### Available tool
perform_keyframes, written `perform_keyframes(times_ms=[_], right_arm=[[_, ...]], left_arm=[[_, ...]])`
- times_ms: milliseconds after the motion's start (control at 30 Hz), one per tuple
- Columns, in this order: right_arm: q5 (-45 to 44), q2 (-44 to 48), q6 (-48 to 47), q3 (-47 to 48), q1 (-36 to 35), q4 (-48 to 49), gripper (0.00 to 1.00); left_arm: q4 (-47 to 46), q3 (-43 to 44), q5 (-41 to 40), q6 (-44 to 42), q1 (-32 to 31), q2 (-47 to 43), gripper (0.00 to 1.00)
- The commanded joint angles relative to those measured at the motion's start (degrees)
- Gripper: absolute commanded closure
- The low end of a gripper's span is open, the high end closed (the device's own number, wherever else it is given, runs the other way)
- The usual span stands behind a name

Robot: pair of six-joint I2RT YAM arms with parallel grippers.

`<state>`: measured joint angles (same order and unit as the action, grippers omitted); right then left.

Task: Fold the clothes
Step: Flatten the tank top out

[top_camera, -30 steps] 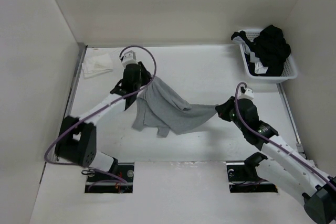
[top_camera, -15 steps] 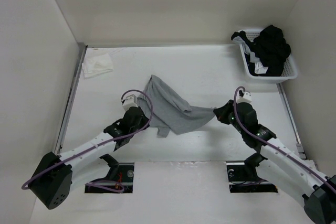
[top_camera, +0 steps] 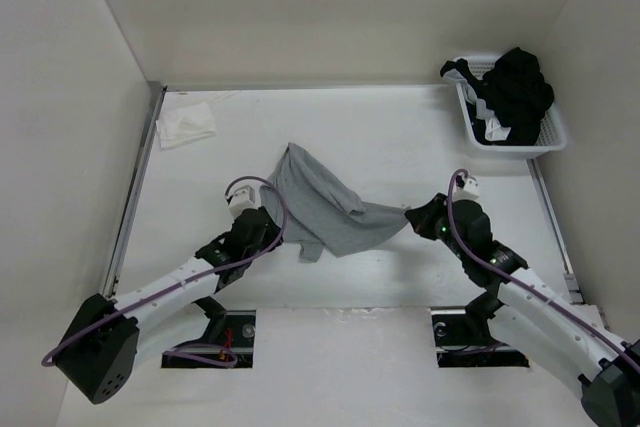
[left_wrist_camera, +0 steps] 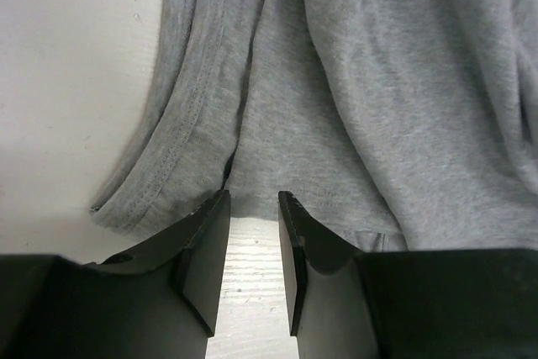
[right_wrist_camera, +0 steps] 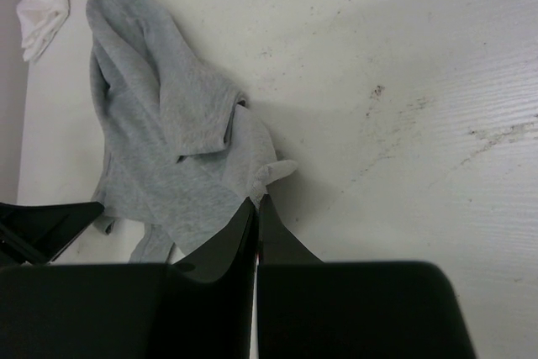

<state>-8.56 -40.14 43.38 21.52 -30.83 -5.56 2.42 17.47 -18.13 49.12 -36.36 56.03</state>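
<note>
light heather-grey sleeveless knit top (top_camera: pixel 322 203) lies crumpled mid white counter (top_camera: pixel 400 137), right fingers (right_wrist_camera: pixel 227 241) clenched on its right corner, left fingers (left_wrist_camera: pixel 206 245) parted and empty at its near-left hem.

The thin sleeveless grey top (top_camera: pixel 322 209) lies rumpled in loose overlapping folds, hems showing.

Grey top (left_wrist_camera: pixel 370 98) runs off frame ahead & right of left gripper's (left_wrist_camera: pixel 253 199) jaws; its corner's lost betw. right gripper's (right_wrist_camera: pixel 256 202) jaws.
</note>
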Motion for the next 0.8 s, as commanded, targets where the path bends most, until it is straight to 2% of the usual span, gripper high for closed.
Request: perform_keyframes(times_ms=[0,167,367,633,767], right_arm=[[0.1,-0.3,0.4,0.1,-0.9,2.8,1.00],[0.1,-0.9,0.4,0.3,-1.3,3.1,1.00],[0.1,0.3,0.4,0.3,-1.4,2.6,1.00],[0.1,0.5,0.4,0.0,-1.4,2.5,1.00],[0.1,0.3,0.4,0.0,-1.4,2.7,1.00]], left_arm=[[-2.4,-1.3,-1.4,1.0,0.2,-4.1,0.71],[-2.2,-2.1,-1.4,1.1,0.7,-6.4,0.72],[-3.6,-1.5,-0.9,1.0,0.6,-0.6,0.74],[-6.6,-2.2,-0.9,0.5,0.9,2.0,0.74],[-7.3,-1.7,0.0,0.3,0.4,3.2,0.79]])
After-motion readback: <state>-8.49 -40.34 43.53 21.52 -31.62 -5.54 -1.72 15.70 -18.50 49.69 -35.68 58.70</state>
